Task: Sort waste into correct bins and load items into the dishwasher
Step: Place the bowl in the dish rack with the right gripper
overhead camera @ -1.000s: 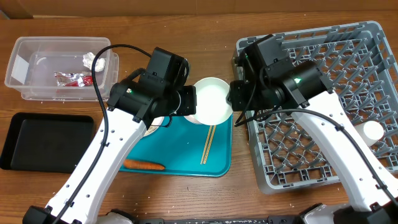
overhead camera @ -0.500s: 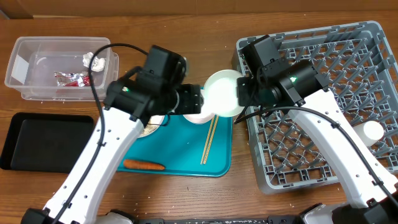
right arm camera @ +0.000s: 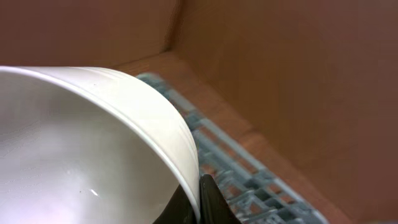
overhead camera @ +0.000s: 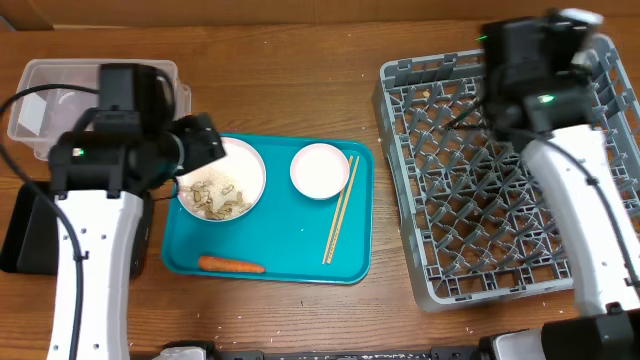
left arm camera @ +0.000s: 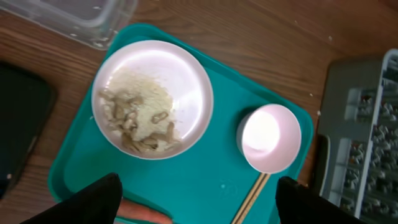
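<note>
- A white bowl [right arm camera: 81,155] fills the left and lower part of the view, seen close up, with its smooth inside facing the camera.
- The right gripper [right arm camera: 196,202] is clamped on the bowl's rim at the bottom centre. One dark finger [right arm camera: 211,202] lies on the outside of the rim.
- Beyond the rim, a blurred grey rack [right arm camera: 242,174] runs diagonally, its lattice just discernible.
- A plain brown wall [right arm camera: 298,74] fills the background.
</note>
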Robot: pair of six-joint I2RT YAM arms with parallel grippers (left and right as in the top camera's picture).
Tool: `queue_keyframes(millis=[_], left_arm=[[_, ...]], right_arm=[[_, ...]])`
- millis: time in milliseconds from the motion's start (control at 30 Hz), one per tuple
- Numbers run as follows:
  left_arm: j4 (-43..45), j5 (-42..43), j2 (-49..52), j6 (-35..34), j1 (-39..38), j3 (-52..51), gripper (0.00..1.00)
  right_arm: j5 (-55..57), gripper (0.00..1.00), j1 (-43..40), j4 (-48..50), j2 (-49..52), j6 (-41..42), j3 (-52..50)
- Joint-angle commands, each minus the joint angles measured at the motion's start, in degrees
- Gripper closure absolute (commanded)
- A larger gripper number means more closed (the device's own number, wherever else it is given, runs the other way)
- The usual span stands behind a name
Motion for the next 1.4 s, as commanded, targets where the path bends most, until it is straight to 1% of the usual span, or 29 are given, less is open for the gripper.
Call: queue_keyframes(millis=[0,133,233,400,500,633,867,1000,1267,1367], left_arm=[[0.1,-0.3,-0.6,1.3,2.6,1.2,0.16],[0.1,0.5,-0.6,2.1,3.3,1.2,0.16],[0.0,1.0,-0.6,2.4,3.3,1.2,0.16],[-0.5,0.9,-0.6,2.4,3.3,1.2,0.16],[-0.8,0.9,-0.6,2.3,3.3,1.2,0.16],[-0.7,0.9,-0.6,2.3,3.3,1.2,0.16],[-0.4,0.9,-0.6,2.3,3.3,1.2,0.16],[-0.4,0.9,-0.6,2.3,3.3,1.2,0.16],[-0.4,0.9,-0.6,2.3,3.3,1.2,0.16],[-0.4,0.9,-0.6,2.3,3.3,1.2,0.16]], right_arm=[[6.5,0.96,-6.1,2.3,1.1,0.3,0.5],[6.8,0.96,-14.0,3.9,5.9,0.3,0.5],[8.1,0.96,-17.4,4.9,10.2,0.0,0.5],[8.3,0.96,-20.1,7.0,16.7,-0.1,0.5],[7.8,0.96,-20.0,8.1,19.7,-0.1,0.5],[2.8,0.96,-18.4,7.2,23.4,0.2,0.5],[-8.9,0.96,-15.6,2.3,24.5,0.7,0.5],[-13.6,0.96,-14.3,-0.5,24.5,0.8,0.5],[-14.4,0.95,-11.4,-6.8,24.2,2.2,0.5],[-14.2,0.96,-11.5,-7.6,23.6,4.7,0.5]])
